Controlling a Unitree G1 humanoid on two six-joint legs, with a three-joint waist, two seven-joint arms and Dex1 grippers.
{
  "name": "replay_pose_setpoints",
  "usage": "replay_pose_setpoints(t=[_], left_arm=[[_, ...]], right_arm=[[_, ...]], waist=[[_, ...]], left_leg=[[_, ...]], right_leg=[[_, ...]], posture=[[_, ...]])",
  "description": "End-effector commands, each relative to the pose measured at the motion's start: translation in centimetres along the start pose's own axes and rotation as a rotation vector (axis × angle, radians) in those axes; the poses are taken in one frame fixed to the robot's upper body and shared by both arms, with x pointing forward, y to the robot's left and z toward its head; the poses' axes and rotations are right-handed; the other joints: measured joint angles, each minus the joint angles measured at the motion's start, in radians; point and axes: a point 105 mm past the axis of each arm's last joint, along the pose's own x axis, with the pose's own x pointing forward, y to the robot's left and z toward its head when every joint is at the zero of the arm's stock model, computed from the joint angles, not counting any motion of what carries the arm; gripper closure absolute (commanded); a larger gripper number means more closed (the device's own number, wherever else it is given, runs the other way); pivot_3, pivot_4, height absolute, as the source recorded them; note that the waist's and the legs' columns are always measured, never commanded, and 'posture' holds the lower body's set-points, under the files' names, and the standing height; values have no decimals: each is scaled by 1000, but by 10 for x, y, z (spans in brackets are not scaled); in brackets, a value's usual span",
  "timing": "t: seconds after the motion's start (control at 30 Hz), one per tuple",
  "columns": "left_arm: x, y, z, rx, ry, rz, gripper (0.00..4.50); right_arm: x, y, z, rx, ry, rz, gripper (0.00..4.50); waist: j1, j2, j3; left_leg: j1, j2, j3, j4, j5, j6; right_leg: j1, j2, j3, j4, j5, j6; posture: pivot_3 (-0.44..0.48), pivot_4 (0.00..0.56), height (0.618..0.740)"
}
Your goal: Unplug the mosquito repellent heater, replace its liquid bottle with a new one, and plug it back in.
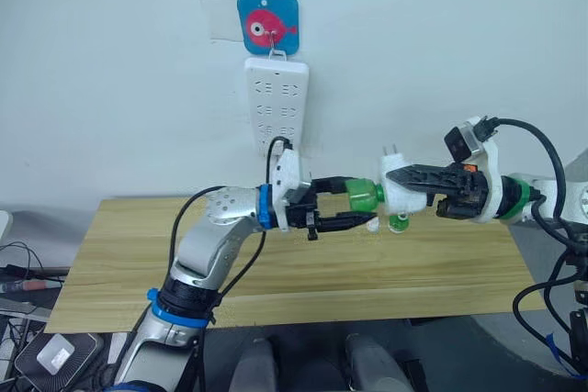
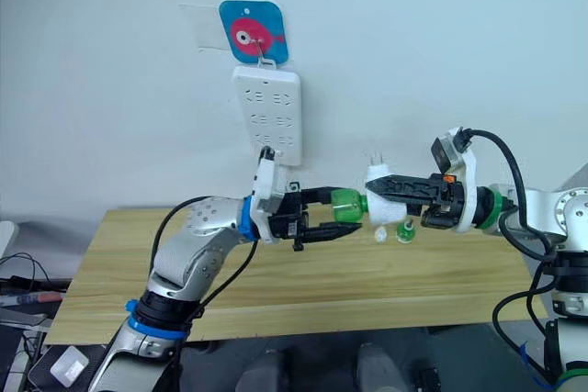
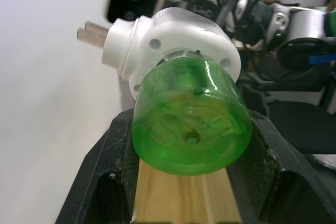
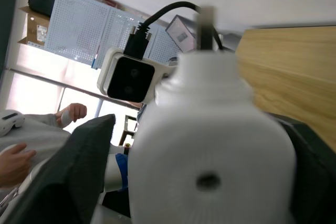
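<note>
The white mosquito repellent heater (image 1: 401, 188) is held in the air above the table, prongs pointing up, with my right gripper (image 1: 411, 186) open around its body. Its liquid bottle (image 1: 363, 196), translucent green, sticks out of the heater sideways towards my left arm. My left gripper (image 1: 351, 202) is shut on that bottle, one finger above and one below; in the left wrist view the pads (image 3: 113, 156) press both sides of the bottle (image 3: 189, 124). The new one (image 1: 401, 222), green with a white cap, stands on the table just below the heater.
A long white power strip (image 1: 278, 103) hangs on the wall under a blue fish card (image 1: 267, 23). A small white piece (image 1: 372, 224) lies beside the capped bottle. The wooden table (image 1: 138, 263) stretches below both arms. A person's hands (image 4: 16, 156) show in the background of the right wrist view.
</note>
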Motion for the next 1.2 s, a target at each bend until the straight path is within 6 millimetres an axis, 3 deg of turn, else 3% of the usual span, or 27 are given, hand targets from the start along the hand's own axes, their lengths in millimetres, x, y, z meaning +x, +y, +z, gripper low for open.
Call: replay_pose_setpoints(t=[0.03, 0.37, 0.7, 0.8, 0.87, 0.97, 1.03, 1.2], left_arm=[[1, -1, 10, 36, -30, -4, 2279], [3, 2, 19, 23, -70, 20, 2279], [-1, 8, 23, 19, -81, 58, 2279], [-2, 7, 23, 16, -76, 51, 2279], [-3, 5, 22, 11, -70, 41, 2279], [-5, 4, 21, 4, -62, 30, 2279], [-6, 2, 21, -1, -55, 19, 2279], [-6, -2, 21, -14, -47, -8, 2279]], right_arm=[[-2, 13, 1, -35, 12, 39, 27], [1, 9, -12, 4, 56, 62, 27], [-18, 19, -66, 55, 257, 27, 27], [-30, 4, -63, 47, 207, -107, 27], [-42, -15, -46, 12, 108, -225, 27], [-63, -33, -5, -22, -75, -323, 612], [-69, -39, 22, -46, -176, -345, 1331], [-46, -46, 49, -91, -202, -316, 3268]], waist=[[0, 0, 0], [0, 0, 0], [24, 0, 0], [25, 0, 0], [23, 0, 0], [22, 0, 0], [18, 0, 0], [19, 0, 0]], left_leg=[[0, 0, 0, 0, 0, 0], [0, 0, 0, 0, 0, 0], [-1, 0, -1, 1, 0, 0], [0, 0, -1, 1, 0, 0], [0, 0, 0, 2, 0, 0], [0, 0, 1, 2, 0, 0], [0, 0, 1, 3, 0, 0], [0, 1, 1, 1, 0, 0]], right_leg=[[0, 0, 0, 0, 0, 0], [0, 0, 0, 0, 0, 0], [0, 0, -1, 0, 0, 0], [0, 0, -1, 0, 0, 0], [0, 0, 0, 1, 0, 0], [0, 0, 0, 1, 0, 1], [0, 0, 1, 1, 1, 1], [0, 1, 1, 1, 0, 0]], posture=[[-55, 153, 740], [-38, 150, 740], [-34, 157, 740], [-36, 162, 740], [-38, 163, 740], [-44, 163, 740], [-48, 163, 740], [-55, 159, 740]])
